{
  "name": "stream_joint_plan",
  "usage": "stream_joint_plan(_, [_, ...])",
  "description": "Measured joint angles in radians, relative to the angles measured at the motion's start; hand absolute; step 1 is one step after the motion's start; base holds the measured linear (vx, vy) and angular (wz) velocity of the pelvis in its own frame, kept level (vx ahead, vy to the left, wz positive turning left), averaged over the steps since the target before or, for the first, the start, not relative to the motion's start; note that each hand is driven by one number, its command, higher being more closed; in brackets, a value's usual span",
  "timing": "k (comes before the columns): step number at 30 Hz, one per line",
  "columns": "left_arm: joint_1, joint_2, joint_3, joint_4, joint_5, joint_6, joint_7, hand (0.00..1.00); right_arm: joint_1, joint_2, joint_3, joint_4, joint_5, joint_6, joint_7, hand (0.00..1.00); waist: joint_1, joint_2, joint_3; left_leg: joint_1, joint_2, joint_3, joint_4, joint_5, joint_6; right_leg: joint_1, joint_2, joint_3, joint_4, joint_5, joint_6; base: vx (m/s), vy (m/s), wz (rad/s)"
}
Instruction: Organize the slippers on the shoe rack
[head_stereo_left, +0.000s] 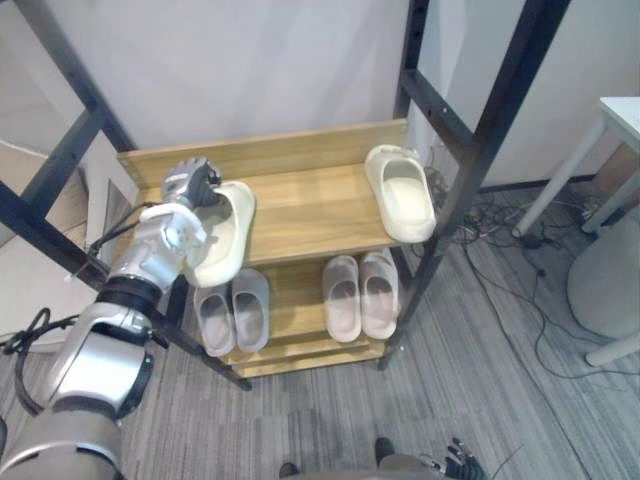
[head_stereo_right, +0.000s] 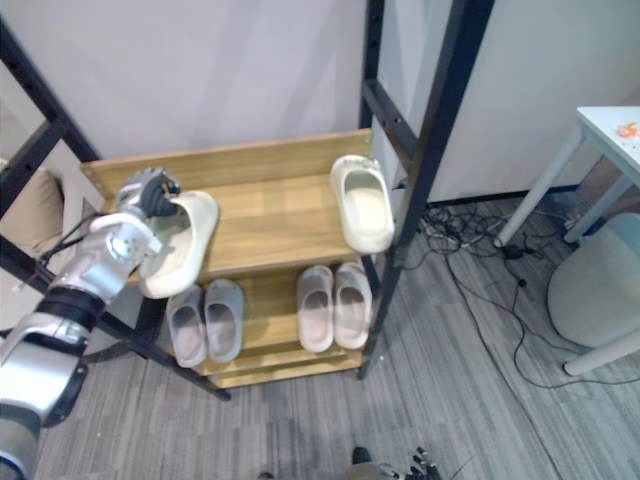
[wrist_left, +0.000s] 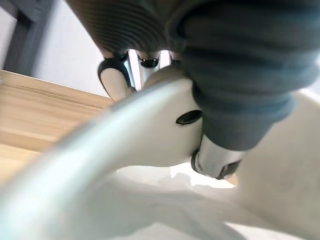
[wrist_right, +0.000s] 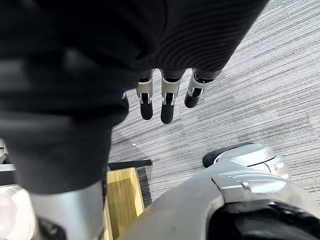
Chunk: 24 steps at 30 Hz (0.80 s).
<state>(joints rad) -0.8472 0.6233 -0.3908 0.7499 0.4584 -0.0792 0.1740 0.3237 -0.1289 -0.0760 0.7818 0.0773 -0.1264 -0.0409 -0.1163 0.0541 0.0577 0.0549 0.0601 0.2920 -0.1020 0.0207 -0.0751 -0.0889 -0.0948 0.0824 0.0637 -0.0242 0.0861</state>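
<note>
Slipper-placing step, by the look of it: left hand (head_stereo_left: 190, 188) curled tight round the edge of one cream slipper (head_stereo_left: 226, 240), held tilted at the left end of the top shelf (head_stereo_left: 300, 205) of the shoe rack (head_stereo_left: 300, 358). Next, probably, needs laying flat on the wood in line with the other cream slipper (head_stereo_left: 402, 195) at the right end, then letting go; right hand (wrist_right: 165, 102) low over the floor (head_stereo_left: 480, 340), fingers straight, holding nothing. Grey pair (head_stereo_left: 232, 315) and paler pair (head_stereo_left: 360, 295) side by side on the lower shelf (head_stereo_left: 295, 300), grey carpet below, white wall (head_stereo_left: 250, 60) behind, wires (head_stereo_left: 495, 215) near a white table leg (head_stereo_left: 560, 180).
</note>
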Motion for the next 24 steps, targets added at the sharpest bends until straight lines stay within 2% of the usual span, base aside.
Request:
stream_joint_plan(5, [-0.025, -0.096, 0.0, -0.044, -0.012, 0.002, 0.02, 1.0, 0.001, 0.001, 0.0, -0.024, -0.001, 0.012, -0.002, 0.0, -0.005, 0.002, 0.004, -0.002, -0.001, 0.027, 0.0, -0.007, 0.005, -0.013, 0.003, 0.035, 0.004, 0.004, 0.005, 0.0, -0.004, -0.19])
stream_joint_plan(9, [-0.069, -0.186, -0.001, -0.049, -0.03, 0.006, 0.024, 1.0, 0.003, 0.011, -0.022, -0.051, 0.0, 0.021, -0.007, 0.0, -0.02, -0.005, 0.015, 0.01, 0.0, 0.056, 0.001, -0.016, 0.008, -0.016, 0.005, 0.06, 0.004, 0.007, 0.008, 0.01, -0.012, -0.17])
stream_joint_plan(12, [-0.08, -0.222, -0.001, -0.049, -0.03, 0.009, 0.046, 1.0, 0.002, 0.015, -0.029, -0.07, 0.0, 0.021, -0.008, 0.0, -0.026, -0.008, 0.026, 0.016, 0.002, 0.087, 0.019, -0.038, 0.008, -0.02, 0.008, 0.094, 0.005, 0.008, 0.01, 0.0, -0.01, -0.31])
stream_joint_plan(19, [-0.09, -0.227, 0.045, -0.04, -0.031, 0.043, 0.068, 1.0, 0.005, 0.029, -0.04, -0.072, 0.0, 0.022, -0.015, 0.0, -0.031, -0.01, 0.029, 0.016, 0.006, 0.156, 0.056, -0.079, 0.004, -0.04, 0.018, 0.157, 0.01, 0.01, 0.014, 0.02, -0.01, -0.32])
stream_joint_plan(21, [-0.109, -0.226, 0.096, -0.006, -0.034, 0.048, 0.084, 1.0, 0.006, 0.041, -0.04, -0.087, 0.0, 0.023, -0.019, 0.0, -0.029, -0.024, 0.039, 0.015, 0.009, 0.183, 0.067, -0.09, 0.002, -0.052, 0.025, 0.183, 0.011, 0.014, 0.019, 0.0, -0.023, -0.3])
stream_joint_plan(24, [-0.113, -0.224, 0.135, 0.012, -0.043, 0.06, 0.089, 1.0, 0.01, 0.045, -0.04, -0.105, 0.0, 0.022, -0.019, 0.0, -0.029, -0.031, 0.043, 0.014, 0.018, 0.211, 0.106, -0.119, -0.002, -0.053, 0.03, 0.21, 0.011, 0.015, 0.021, 0.01, -0.023, -0.32])
